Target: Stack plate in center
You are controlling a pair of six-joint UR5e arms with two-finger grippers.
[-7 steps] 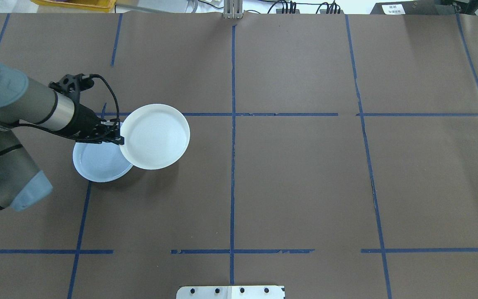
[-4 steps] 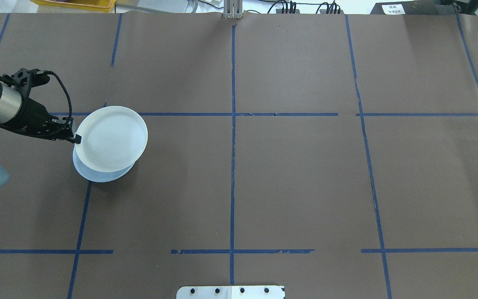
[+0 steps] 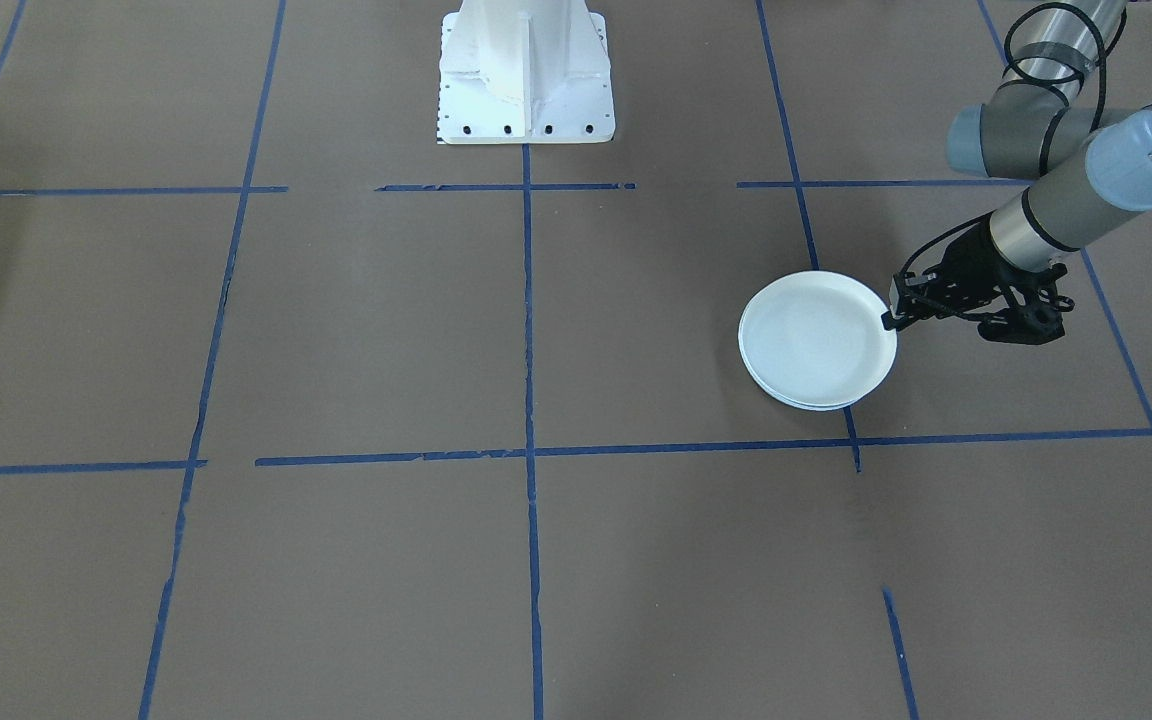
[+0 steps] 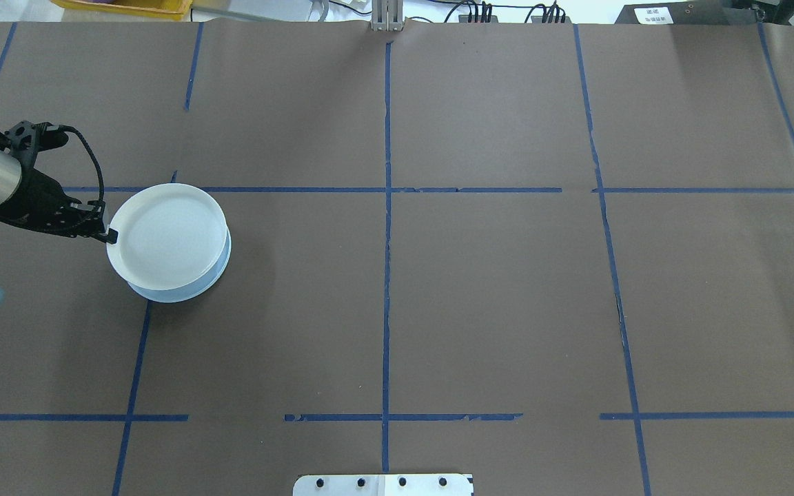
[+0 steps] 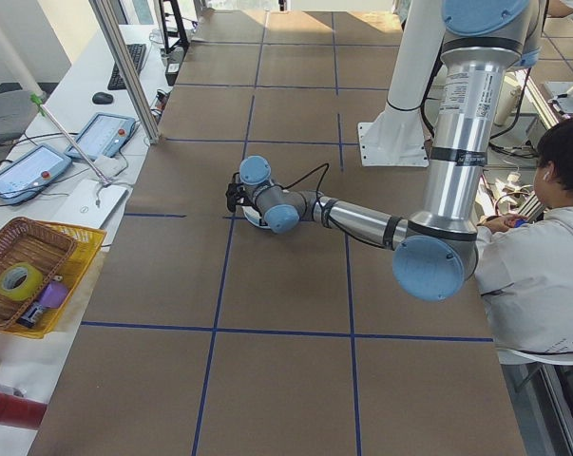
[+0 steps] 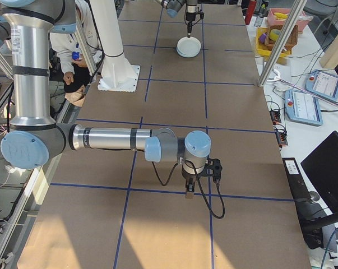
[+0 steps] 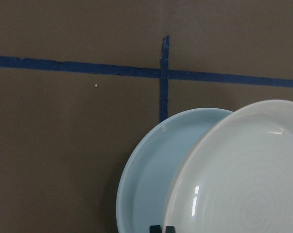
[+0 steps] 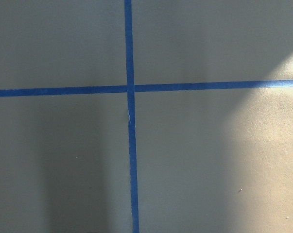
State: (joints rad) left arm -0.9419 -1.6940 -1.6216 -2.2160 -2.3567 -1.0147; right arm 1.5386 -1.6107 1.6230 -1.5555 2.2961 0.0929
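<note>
L gripper (image 4: pixel 109 235) pinches the rim of a white plate (image 4: pixel 166 236), held over a pale bluish plate (image 4: pixel 180 294) lying on brown table paper (image 4: pixel 480 289) w/ blue tape lines (image 4: pixel 387 275). The white plate overlaps most of the bluish one, offset a bit. Contact btwn the 2 can't be told. R gripper (image 6: pixel 189 193) hangs over bare paper, well apart; can't tell if spread or pressed together.

upper plate (image 4: pixel 166 238) over lower plate (image 4: pixel 221 265), offset, left claw (image 4: pixel 109 235) at its rim
</note>
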